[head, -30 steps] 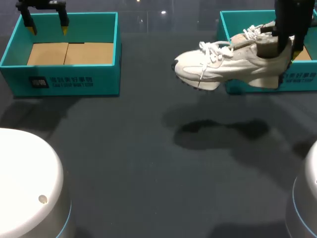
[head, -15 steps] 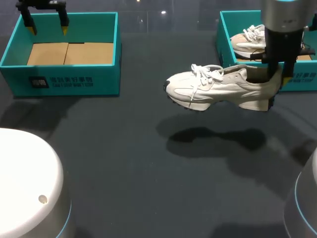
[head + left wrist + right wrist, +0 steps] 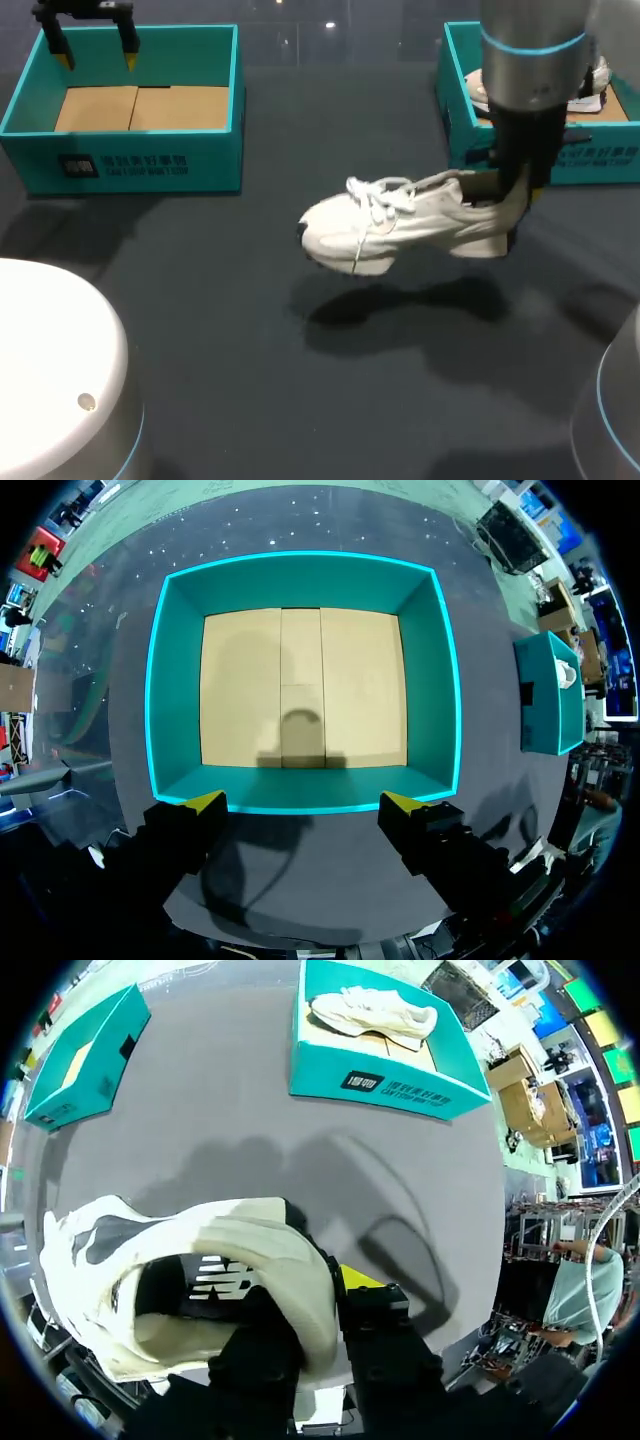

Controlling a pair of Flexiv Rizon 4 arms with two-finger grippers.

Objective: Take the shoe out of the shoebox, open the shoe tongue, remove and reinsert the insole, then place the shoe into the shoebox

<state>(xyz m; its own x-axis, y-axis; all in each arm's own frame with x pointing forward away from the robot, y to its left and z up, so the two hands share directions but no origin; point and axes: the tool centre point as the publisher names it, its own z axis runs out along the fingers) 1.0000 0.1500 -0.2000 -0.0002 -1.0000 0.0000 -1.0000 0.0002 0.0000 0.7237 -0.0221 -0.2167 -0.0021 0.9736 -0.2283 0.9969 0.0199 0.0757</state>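
Observation:
A white shoe hangs above the dark table's middle, toe pointing left, laces on top. My right gripper is shut on its heel collar; in the right wrist view the shoe sits against the gripper, one yellow fingertip showing outside the heel. The teal shoebox at the back right holds a second white shoe. My left gripper hangs open over the near edge of the other teal shoebox at the back left; its yellow fingertips stand wide apart above the near wall of that shoebox.
The left shoebox has a bare cardboard floor. The shoe's shadow lies on the table under it. My arms' white bases fill the front left corner and the front right corner.
My right arm has carried the shoe out of the right shoebox, leftward, toward the front and lower over the table. The left arm has not moved.

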